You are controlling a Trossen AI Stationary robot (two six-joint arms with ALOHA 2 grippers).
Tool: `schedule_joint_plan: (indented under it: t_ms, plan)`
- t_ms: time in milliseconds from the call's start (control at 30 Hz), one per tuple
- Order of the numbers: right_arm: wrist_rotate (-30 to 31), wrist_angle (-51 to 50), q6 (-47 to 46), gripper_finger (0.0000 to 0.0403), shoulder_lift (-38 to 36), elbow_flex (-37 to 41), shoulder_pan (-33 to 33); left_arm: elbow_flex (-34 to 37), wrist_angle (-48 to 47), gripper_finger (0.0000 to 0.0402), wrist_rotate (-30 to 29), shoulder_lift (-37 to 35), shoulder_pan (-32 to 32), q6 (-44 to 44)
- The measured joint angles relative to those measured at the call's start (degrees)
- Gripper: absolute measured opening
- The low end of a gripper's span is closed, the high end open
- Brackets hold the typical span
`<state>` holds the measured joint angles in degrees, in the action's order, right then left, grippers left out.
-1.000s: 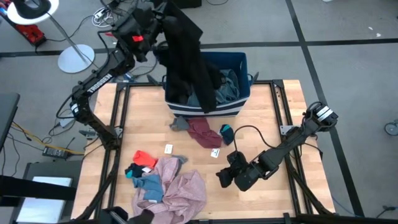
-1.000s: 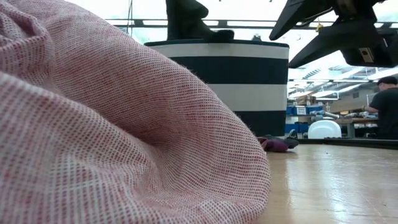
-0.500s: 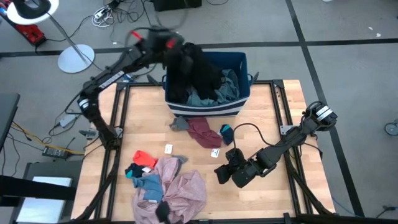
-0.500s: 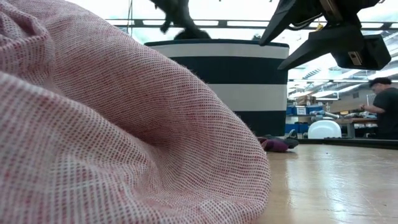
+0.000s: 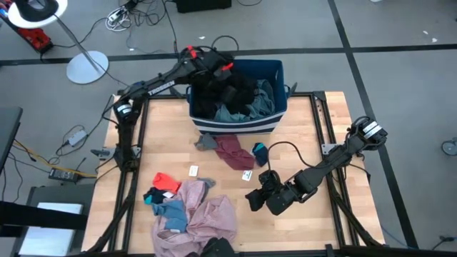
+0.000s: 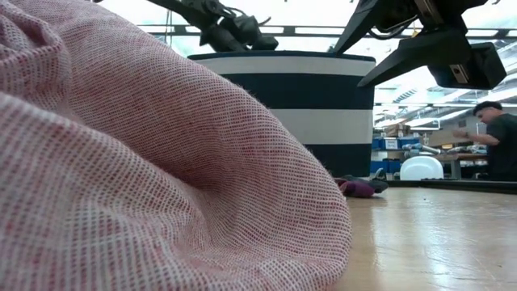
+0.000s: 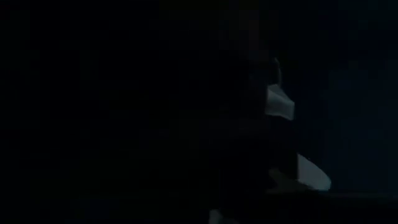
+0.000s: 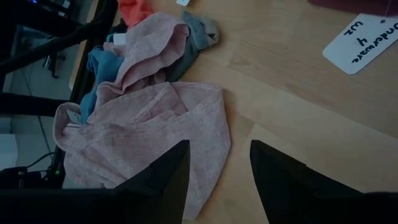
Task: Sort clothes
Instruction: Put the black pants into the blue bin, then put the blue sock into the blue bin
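Observation:
My left gripper (image 5: 218, 69) is low over the dark blue striped bin (image 5: 280, 71) at the table's far edge, right above a black garment (image 5: 221, 91) that lies bunched in the bin beside grey and teal clothes (image 5: 261, 100). The left wrist view is almost all dark. My right gripper (image 8: 217, 155) hovers open over the table's near right part, fingers toward the pink shirt (image 8: 149, 130). Pink shirt (image 5: 207, 218), blue piece (image 5: 171, 212), red-orange piece (image 5: 166, 182) and maroon piece (image 5: 232, 151) lie crumpled on the table.
A grey sock (image 5: 206, 142) and a small teal piece (image 5: 260, 151) lie in front of the bin. Two white paper tags (image 5: 193, 170) (image 5: 247, 175) lie mid-table. The pink shirt (image 6: 145, 162) fills the low view's left. A person (image 6: 501, 133) works far behind the table.
My left gripper has come down toward the bin and tipped from raised to slanting downward. The black garment, which hung high and long from it above the bin, has sunk in and now lies bunched inside.

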<state>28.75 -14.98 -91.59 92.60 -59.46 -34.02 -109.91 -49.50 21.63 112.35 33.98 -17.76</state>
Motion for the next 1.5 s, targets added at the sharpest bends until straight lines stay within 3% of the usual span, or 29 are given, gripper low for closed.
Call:
schedule_joint_plan:
  t_ms: [200, 367, 533, 733, 1000, 1267, 1367, 1500]
  plan:
    - [-0.3, 0.0, -0.3, 0.0169, 0.0, 0.0, 0.0, -0.1, 1.4, 0.0126, 1.5, 0.5, -0.2, -2.3]
    - [-0.4, -0.5, 0.2, 0.0169, 0.0, 0.0, 0.2, -4.5, 0.9, 0.0146, 2.5, -1.4, -0.4, -1.3]
    - [-0.4, -1.7, 1.2, 0.0169, 0.0, 0.0, 0.9, -14.1, -3.9, 0.0147, -5.2, -3.6, -1.6, 1.3]
    - [-4.0, -1.3, 7.8, 0.0169, 0.0, 0.0, 2.9, -25.3, -20.3, 0.0147, -16.1, -4.0, -4.4, 2.5]
    - [-19.7, 0.6, 23.9, 0.0169, 0.0, 0.0, 7.6, -23.6, -35.9, 0.0147, -25.5, -7.9, -14.2, -5.0]
    - [-24.2, 4.5, 33.5, 0.0169, -0.3, -0.1, 10.5, -22.0, -35.9, 0.0147, -40.8, -13.5, -31.9, -13.3]
    - [-24.5, 4.7, 34.9, 0.0169, -0.8, -0.1, 11.4, -16.6, -34.0, 0.0147, -43.5, -16.2, -38.0, -16.2]
    - [-25.7, 6.2, 35.2, 0.0169, -1.3, -0.1, 12.5, -4.0, -24.9, 0.0147, -44.3, -20.6, -44.4, -18.7]
